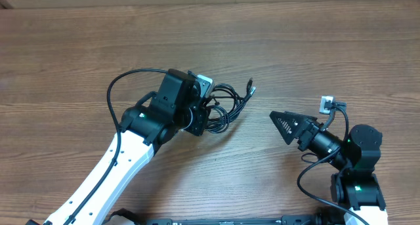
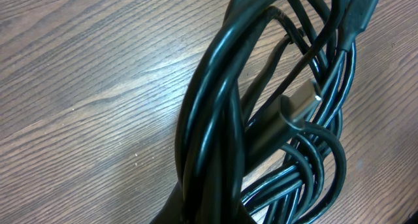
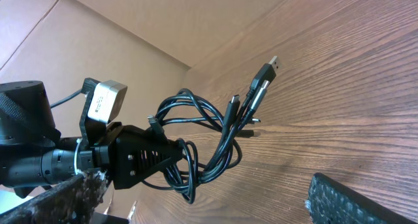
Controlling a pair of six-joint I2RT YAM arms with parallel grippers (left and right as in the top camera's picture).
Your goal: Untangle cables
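left end effector (image 3: 166,153): clamped on cable bundle (image 1: 226,105) | right end effector (image 1: 287,126): spread wide, well apart from bundle | risk: tugging bundle cinches knot, plugs (image 3: 264,74) snag loops

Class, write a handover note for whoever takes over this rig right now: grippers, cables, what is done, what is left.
Left gripper: shut on the cable bundle.
Right gripper: open, empty, apart from the bundle.
Cables: one tangled bunch at the left gripper, plug ends sticking out free.
Done: bundle gripped.
Left: all untangling; probably take a plug end with the right gripper and pull it out.
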